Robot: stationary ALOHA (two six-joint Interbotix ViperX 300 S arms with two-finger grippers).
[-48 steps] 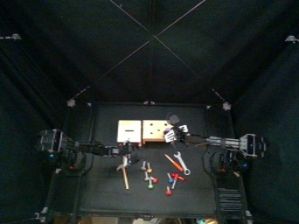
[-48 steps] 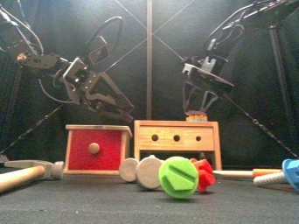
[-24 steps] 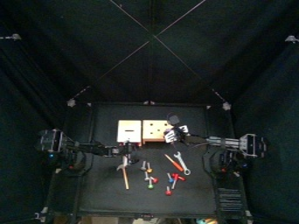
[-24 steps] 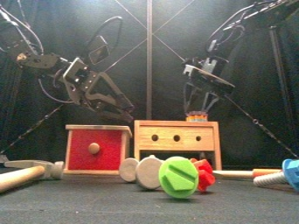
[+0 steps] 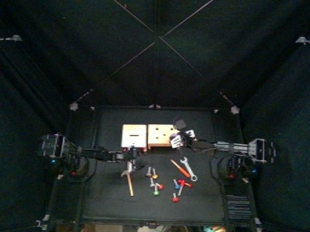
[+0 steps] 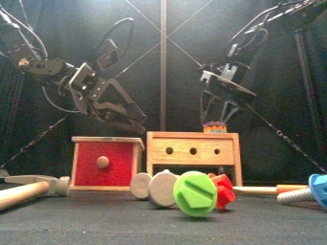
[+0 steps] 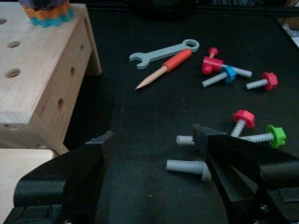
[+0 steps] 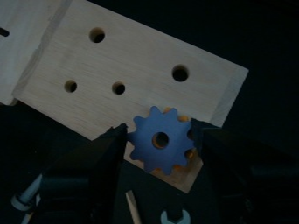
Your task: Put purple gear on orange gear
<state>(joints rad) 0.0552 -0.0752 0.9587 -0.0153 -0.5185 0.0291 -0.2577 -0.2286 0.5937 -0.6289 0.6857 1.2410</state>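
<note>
The purple gear (image 8: pixel 160 137) is between the jaws of my right gripper (image 8: pixel 162 144), which is open. It sits on the orange gear (image 8: pixel 184 171), whose edge shows beneath it. The orange gear (image 6: pixel 215 125) rests on the right end of the top of the wooden block with holes (image 6: pixel 193 158), directly below my right gripper (image 6: pixel 217 107). From above, the right gripper (image 5: pixel 182 136) is at that block's (image 5: pixel 158 136) right edge. My left gripper (image 7: pixel 158 149) is open and holds nothing, hovering left of the block (image 7: pixel 35 79) above the table.
A red-faced wooden box (image 6: pixel 105 165) stands left of the block. In front lie a grey wrench (image 7: pixel 163 54), an orange screwdriver (image 7: pixel 163 72) and several coloured bolts (image 7: pixel 243 118). A red bolt head (image 6: pixel 196 193) is nearest the front edge.
</note>
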